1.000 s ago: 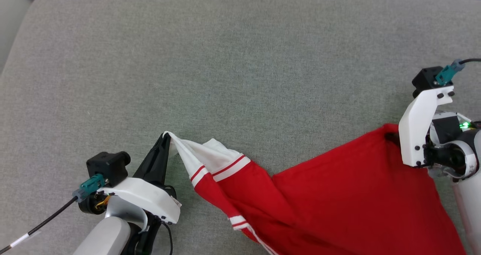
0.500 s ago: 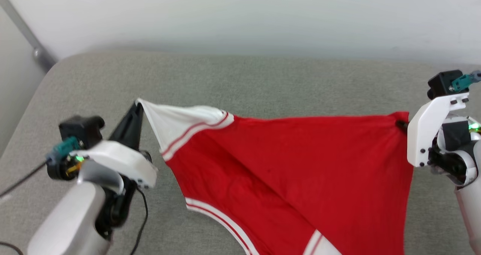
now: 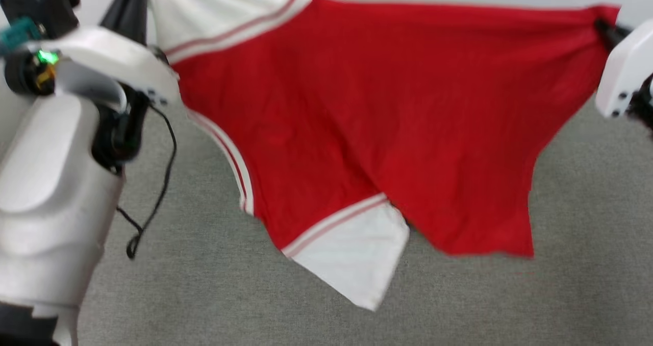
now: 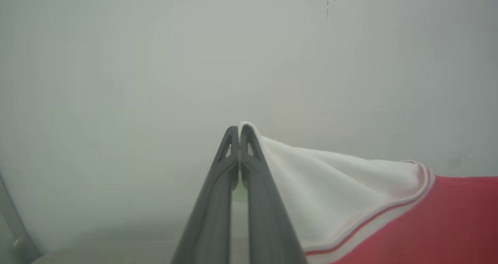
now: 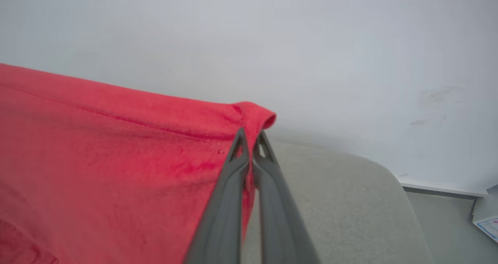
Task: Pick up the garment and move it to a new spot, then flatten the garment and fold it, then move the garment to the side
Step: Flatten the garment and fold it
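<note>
Nearest, one white sleeve (image 3: 357,264) hangs low over the grey cushion (image 3: 561,295). Above it the garment (image 3: 382,106) is in the air, stretched wide between both arms. The left gripper (image 4: 238,128) pinches the other sleeve's tip, and the right gripper (image 5: 251,133) pinches a red corner. Farthest is a pale wall (image 5: 330,42).

The shirt (image 3: 382,106) is red; the sleeve (image 4: 330,186) in the left gripper's (image 4: 239,129) jaws is white with red-white striped trim. The cushion (image 3: 586,264) is grey, the fingers (image 5: 227,217) dark grey.
</note>
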Controlling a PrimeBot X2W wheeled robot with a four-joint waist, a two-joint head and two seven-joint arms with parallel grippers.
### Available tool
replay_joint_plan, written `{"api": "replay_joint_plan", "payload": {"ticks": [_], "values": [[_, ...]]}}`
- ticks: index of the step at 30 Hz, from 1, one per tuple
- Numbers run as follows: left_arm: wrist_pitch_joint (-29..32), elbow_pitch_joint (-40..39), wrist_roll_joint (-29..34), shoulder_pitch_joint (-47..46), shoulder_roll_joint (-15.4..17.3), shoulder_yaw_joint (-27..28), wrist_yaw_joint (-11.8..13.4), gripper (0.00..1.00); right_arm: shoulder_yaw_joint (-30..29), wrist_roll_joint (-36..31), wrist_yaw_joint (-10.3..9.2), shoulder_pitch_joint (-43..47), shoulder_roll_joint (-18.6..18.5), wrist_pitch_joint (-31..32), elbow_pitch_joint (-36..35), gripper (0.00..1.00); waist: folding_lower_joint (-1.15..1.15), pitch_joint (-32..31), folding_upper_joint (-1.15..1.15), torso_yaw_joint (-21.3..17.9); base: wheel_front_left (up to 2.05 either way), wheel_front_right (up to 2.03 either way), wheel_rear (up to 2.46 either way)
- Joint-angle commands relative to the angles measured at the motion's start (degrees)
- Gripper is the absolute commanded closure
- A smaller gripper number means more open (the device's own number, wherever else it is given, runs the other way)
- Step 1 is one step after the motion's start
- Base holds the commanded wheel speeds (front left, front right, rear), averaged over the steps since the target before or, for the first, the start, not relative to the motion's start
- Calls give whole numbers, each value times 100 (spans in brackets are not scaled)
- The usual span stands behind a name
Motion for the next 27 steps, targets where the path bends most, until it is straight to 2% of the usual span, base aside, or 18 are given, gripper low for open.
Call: {"api": "replay_joint_plan", "payload": {"ticks": [1,10,19,27], "values": [[-107,256,82,-420,-7,41,-78,100,-94,-142,-5,-295,11,-135,4,100,1,167,0,-26,0,0,0],[-445,1209,348,-2231,-4,21,-506,100,-384,-602,-6,-1483,111,-602,8,100,1,853,0,-68,0,0,0],[-661,1627,531,-3741,272,180,-668,100,-487,-880,-7,-2772,206,-1132,78,100,1,1850,0,-218,0,0,0],[-800,1886,570,-4562,343,238,-798,100,-340,-1014,-7,-3806,283,-1653,384,100,1,2696,0,-265,0,0,0]]}}
